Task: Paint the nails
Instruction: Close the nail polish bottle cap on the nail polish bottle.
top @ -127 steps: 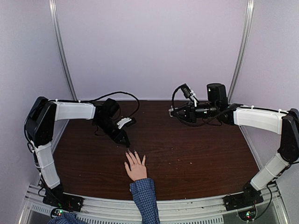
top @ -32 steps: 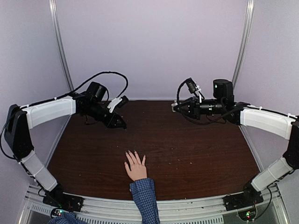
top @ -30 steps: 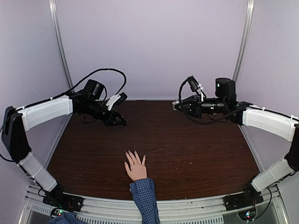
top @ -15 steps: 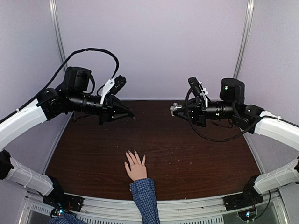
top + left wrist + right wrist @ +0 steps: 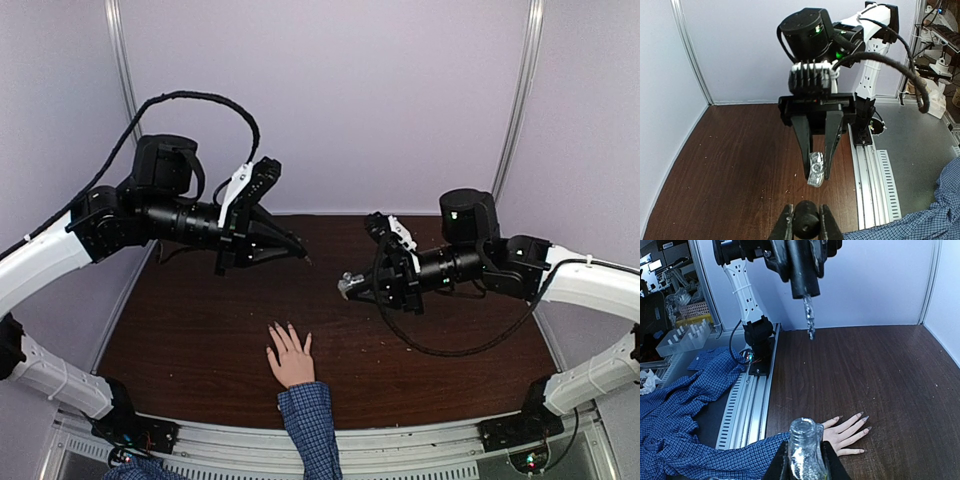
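The left hand (image 5: 290, 250) is closed on a black cap (image 5: 806, 225). The cap's brush (image 5: 809, 319), coated in glittery polish, hangs in the air above the table (image 5: 190, 330). The right hand (image 5: 362, 288) is clamped on an uncapped glass bottle (image 5: 803, 442) of glittery polish, raised off the table and facing the brush with a gap between them. The nails (image 5: 865, 418) are on a person's spread fingers lying flat on the table near its front edge, a blue checked cuff (image 5: 308, 408) behind them, below and between the two arms and touched by neither.
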Robot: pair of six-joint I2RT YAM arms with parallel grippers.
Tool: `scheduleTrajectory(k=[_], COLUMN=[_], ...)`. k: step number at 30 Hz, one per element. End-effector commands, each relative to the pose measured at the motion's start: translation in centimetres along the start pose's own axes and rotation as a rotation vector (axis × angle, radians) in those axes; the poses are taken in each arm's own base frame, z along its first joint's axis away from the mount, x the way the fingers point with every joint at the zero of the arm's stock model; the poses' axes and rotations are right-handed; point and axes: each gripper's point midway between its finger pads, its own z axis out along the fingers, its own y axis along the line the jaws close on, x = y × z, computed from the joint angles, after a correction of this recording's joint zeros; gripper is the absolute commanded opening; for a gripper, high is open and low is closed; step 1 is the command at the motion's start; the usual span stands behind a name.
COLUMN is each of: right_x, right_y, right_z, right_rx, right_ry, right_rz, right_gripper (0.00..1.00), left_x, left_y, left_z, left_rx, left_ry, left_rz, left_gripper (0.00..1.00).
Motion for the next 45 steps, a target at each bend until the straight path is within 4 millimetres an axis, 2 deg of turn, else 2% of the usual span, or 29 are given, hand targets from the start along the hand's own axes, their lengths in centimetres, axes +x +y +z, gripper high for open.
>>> scheduleTrajectory(k=[1, 8, 18, 45], right_x=[-0.5, -0.3, -0.1, 0.1], right_y=[-0.2, 0.0, 0.5, 0.5], right_z=[0.6, 1.2, 1.5, 1.7], right_rx=[0.031, 0.018, 0.002, 0.004], right_ry=[0.019, 0.030, 0.045, 0.056], right_rz=[-0.044, -0.043, -0.049, -0.056], right_gripper=[0.00, 0.00, 0.00, 0.00], left_x=[-1.9, -1.8, -1.3, 0.9], left_y=[-0.7, -1.6, -1.6, -1.4], left_z=[0.7, 2.2, 3.5, 4.2], left_rx=[-0.005, 0.023, 0.055, 0.054], left_ry=[-0.046, -0.038, -0.018, 0.060], left_rz=[0.075, 0.085, 0.075, 0.047], left_gripper=[0.00, 0.00, 0.00, 0.00])
